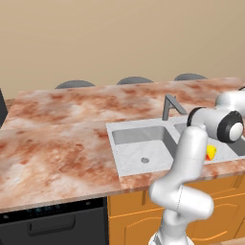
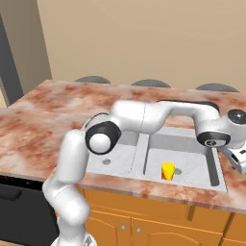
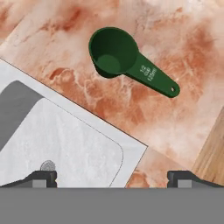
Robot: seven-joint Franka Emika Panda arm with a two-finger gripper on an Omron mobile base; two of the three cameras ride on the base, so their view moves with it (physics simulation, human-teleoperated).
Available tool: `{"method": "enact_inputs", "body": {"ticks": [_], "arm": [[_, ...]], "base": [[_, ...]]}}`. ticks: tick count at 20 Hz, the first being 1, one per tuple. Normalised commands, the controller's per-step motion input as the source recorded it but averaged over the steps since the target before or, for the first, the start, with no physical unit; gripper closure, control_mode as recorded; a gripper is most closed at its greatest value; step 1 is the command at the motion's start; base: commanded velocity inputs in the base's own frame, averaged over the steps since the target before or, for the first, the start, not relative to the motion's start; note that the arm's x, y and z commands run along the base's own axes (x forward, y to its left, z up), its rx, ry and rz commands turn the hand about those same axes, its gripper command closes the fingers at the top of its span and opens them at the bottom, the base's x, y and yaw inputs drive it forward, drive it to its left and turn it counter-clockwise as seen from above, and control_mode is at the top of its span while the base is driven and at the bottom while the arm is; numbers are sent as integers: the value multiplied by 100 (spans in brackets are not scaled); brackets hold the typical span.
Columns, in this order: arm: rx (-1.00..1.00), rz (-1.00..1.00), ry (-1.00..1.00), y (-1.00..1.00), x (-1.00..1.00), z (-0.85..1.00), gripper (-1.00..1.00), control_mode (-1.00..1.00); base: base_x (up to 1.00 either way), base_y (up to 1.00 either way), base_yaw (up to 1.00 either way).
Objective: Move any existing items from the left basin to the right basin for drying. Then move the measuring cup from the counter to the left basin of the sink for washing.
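Note:
The dark green measuring cup (image 3: 114,52) lies on the marbled counter (image 3: 188,35), its long handle (image 3: 153,78) pointing toward the lower right of the hand view. My gripper (image 3: 112,179) hovers above and short of it, open, with nothing between its fingertips (image 3: 41,178). A corner of the sink (image 3: 87,124) lies below the cup in that view. My hand (image 2: 237,160) hangs past the sink's right end. The small yellow item (image 2: 168,171) (image 1: 210,152) stands in the right basin (image 2: 192,149). The left basin (image 1: 143,150) (image 2: 115,161) holds nothing but its drain.
The grey faucet (image 1: 170,106) rises behind the divider between the basins. Dark stool backs (image 1: 74,84) line the counter's far side. Orange wooden cabinets (image 1: 134,215) and a black appliance front (image 1: 52,222) sit below. My white arm (image 2: 158,115) spans across the sink.

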Motion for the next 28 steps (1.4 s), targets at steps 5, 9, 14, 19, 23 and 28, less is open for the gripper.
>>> {"method": "enact_inputs", "body": {"ticks": [5, 9, 14, 19, 23, 28], "arm": [[0, 0, -5, -18, -29, -2, -100, -100], [-12, 0, 0, -2, -10, -30, -100, -100], [-14, 0, -1, -1, 0, -26, -100, -100], [-4, 6, -6, -21, 0, -20, -100, -100], [-1, 8, -1, -15, 0, -6, -100, -100], [0, 10, 0, -32, -1, 0, -100, -100]], "base": [[0, 0, 0], [0, 0, 0], [0, 0, 0], [0, 0, 0], [0, 0, 0], [0, 0, 0]]}}
